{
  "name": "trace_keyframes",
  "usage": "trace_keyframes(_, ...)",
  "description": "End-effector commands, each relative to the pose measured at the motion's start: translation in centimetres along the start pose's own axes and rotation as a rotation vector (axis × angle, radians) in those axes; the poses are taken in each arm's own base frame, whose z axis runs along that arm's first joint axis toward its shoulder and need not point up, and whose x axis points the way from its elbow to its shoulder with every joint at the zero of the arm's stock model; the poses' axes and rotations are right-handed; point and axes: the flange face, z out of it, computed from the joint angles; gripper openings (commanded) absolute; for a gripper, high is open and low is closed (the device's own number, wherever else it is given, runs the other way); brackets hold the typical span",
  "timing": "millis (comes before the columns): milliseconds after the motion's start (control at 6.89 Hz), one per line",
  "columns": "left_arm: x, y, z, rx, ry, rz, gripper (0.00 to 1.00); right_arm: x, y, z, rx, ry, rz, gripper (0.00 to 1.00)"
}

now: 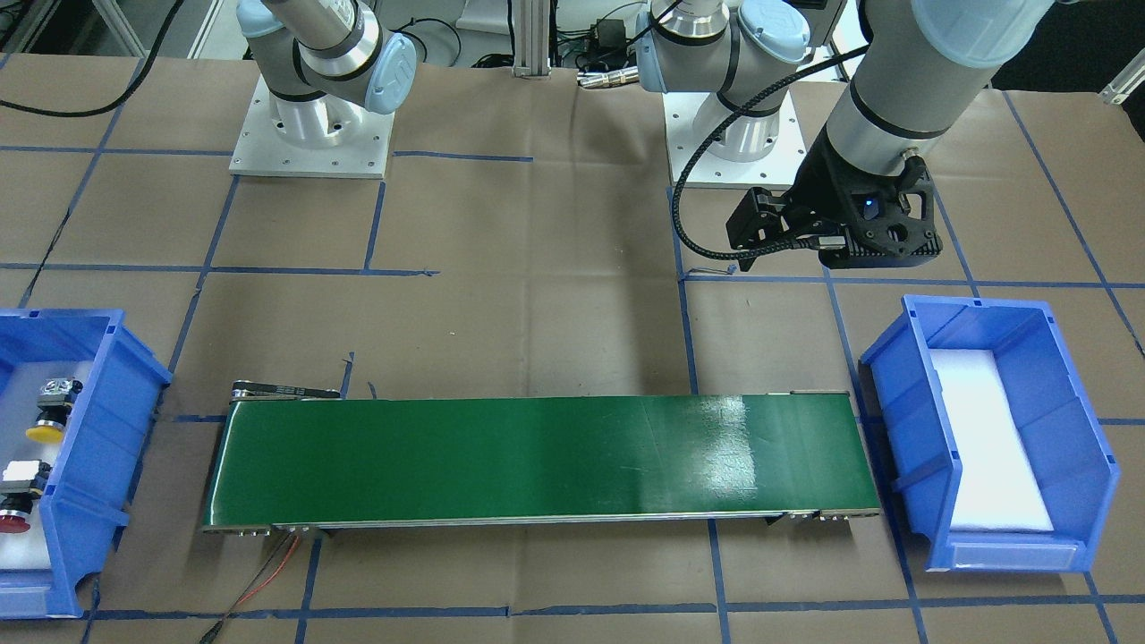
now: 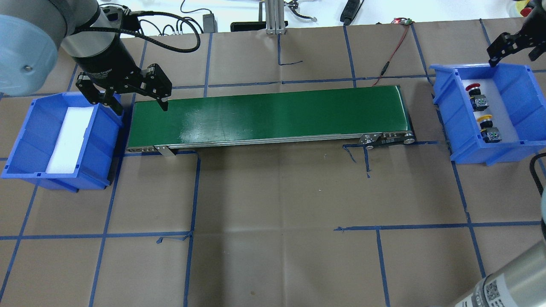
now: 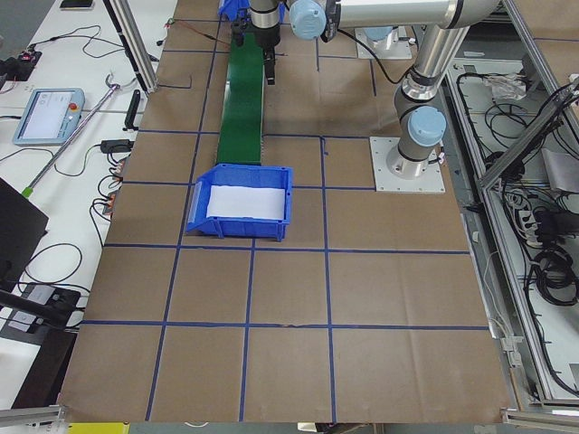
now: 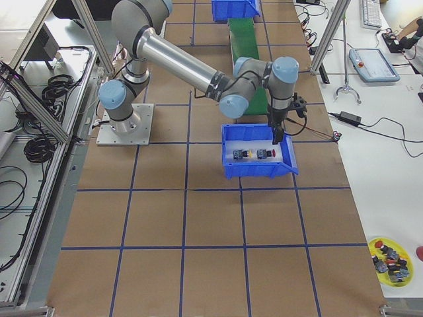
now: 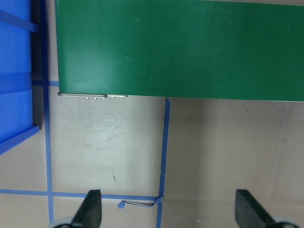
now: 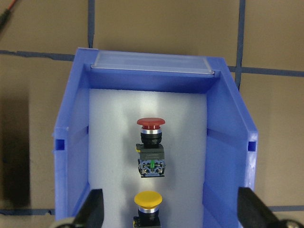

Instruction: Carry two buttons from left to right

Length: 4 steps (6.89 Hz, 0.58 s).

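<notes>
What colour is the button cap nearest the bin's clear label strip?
Red, on the small black-bodied push-button switch; shows best in the right wrist-mounted view.

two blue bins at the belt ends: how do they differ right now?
Right bin holds the red button and yellow button on its foam; left bin shows only bare foam. Right gripper hangs open over the right bin; left gripper hangs open beside the left bin, not over it. Both are blue, same shape, foam-lined.
</notes>
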Motion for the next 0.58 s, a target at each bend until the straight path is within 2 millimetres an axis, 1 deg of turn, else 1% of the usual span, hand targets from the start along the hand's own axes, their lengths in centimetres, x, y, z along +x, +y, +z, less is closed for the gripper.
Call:
trace_keyframes(0, 0.0, 0.0, 0.1, -0.001, 0.0, 0.0, 1.0, -4.7, 1.3, -10.1, 0.127, 0.055, -0.032, 1.0)
trace_keyframes(145, 0.0, 0.0, 0.1, -0.001, 0.0, 0.0, 1.0, -9.6, 2.1, -12.8, 0.102, 0.017, 0.036, 1.0)
trace_keyframes(290, 0.0, 0.0, 0.0, 0.0, 0.0, 0.0, 1.0, -15.2, 2.0, -13.5, 0.086, -0.02, 0.09, 1.0)
trace_keyframes(435, 0.0, 0.0, 0.1, -0.001, 0.0, 0.0, 1.0, -21.2, 2.3, -14.5, 0.079, -0.04, 0.122, 1.0)
